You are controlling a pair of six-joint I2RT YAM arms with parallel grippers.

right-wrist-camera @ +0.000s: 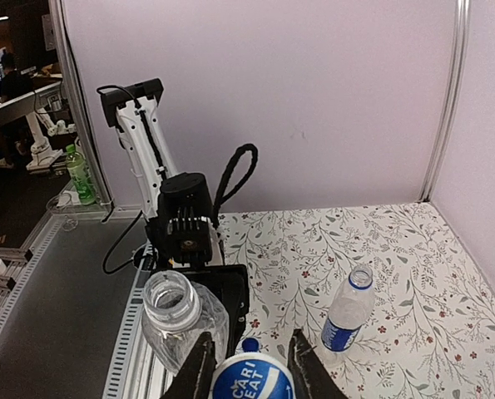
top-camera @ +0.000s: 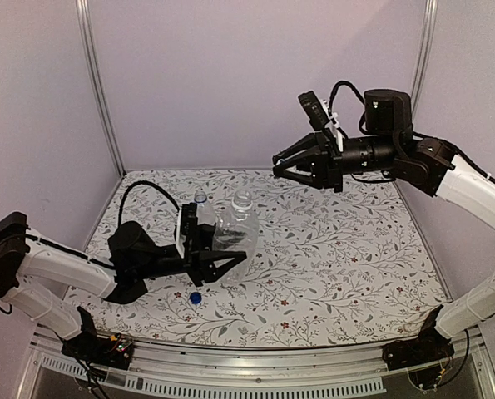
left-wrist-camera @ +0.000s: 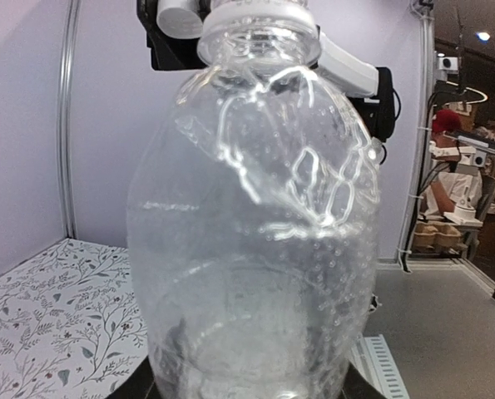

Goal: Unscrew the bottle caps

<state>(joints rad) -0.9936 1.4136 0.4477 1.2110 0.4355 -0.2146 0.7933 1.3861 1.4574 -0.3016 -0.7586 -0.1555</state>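
last cap off, awaiting set-down
right gripper [right-wrist-camera: 253,366] is clamping the whitish cap [right-wrist-camera: 253,384] high at 1 o'clock; left gripper [top-camera: 226,253] is squeezing the plain bottle [top-camera: 235,233], seemingly open, blue cap [top-camera: 195,297] lying at its 6 o'clock; next is calling for lowering and releasing.

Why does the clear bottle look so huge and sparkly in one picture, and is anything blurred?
Left wrist view: the clear bottle sits very close to the lens, filling the frame, its crumpled plastic throwing white glare. Right wrist view: sharp, though the cap is cut off by the bottom edge. Top view: even light, only soft shadows.
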